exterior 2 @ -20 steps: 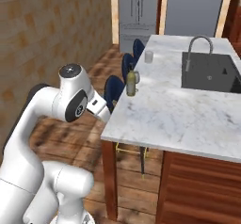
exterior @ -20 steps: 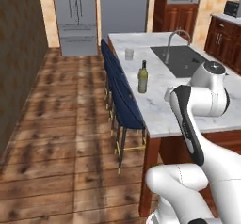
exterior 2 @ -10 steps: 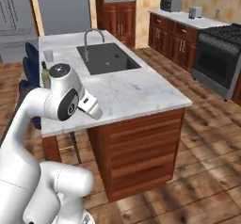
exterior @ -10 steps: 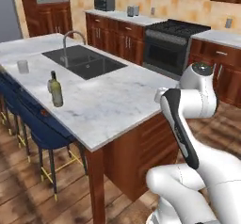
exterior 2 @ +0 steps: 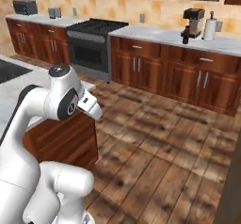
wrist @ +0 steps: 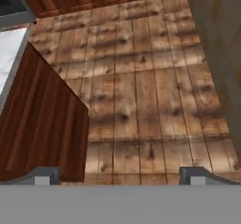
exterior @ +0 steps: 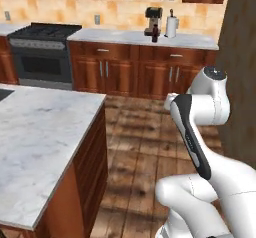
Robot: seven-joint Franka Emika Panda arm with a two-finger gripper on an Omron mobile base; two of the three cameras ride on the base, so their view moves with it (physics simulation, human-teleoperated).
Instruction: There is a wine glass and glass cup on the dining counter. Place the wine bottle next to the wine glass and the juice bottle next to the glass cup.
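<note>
Marble-topped dining counter (exterior: pixel 35 132) at the left of the left base view, its reddish wood side close beside the arm. Small dark maroon juice bottle (exterior: pixel 155 33) upright on the far wall surface (exterior: pixel 125 36), just beside the coffee maker (exterior: pixel 152 21). Fingers (wrist: pixel 120 173) spread wide, holding nothing, over the wooden floor (wrist: pixel 141 91).

Open brown plank wood floor (wrist: pixel 141 100) fills the frame's middle, free for passage. At left the marble-topped island with reddish wood base (exterior: pixel 45 132) blocks; at right a tall dark brown wall panel (exterior: pixel 242 67); cabinets (exterior 2: pixel 188 77) along the top.
</note>
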